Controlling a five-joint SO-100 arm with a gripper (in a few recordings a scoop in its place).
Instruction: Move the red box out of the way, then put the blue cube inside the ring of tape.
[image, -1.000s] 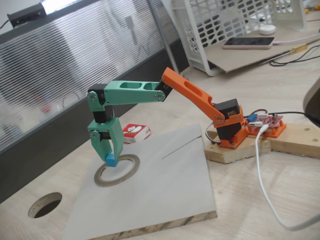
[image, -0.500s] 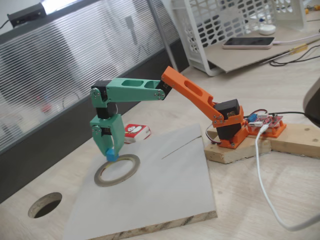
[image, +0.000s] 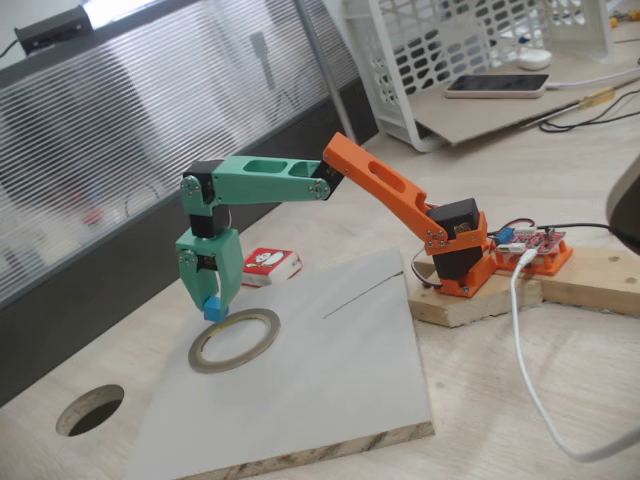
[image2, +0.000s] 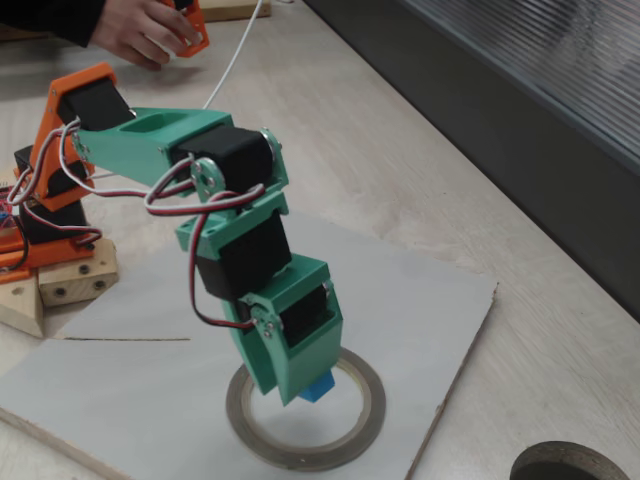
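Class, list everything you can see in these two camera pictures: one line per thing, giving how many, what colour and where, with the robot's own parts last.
Blue cube: one, cyan-blue, held in the gripper above the ring's far rim.
Ring of tape: one, grey-tan, flat on the grey board, under the gripper.
Red box: one, red with white sides, on the table behind the board, apart from the ring.
Grey board: one, pale grey, on the wooden table.
Round hole: one, dark, in the tabletop left of the board in a fixed view.
Basket: one, white, at the table's far end.
Phone: one, dark-screened with a pale pink edge, beside the basket.
Circuit board: one, red, by the arm's base.
Arm: one, orange and green.
Gripper: one, green, shut on the cube.
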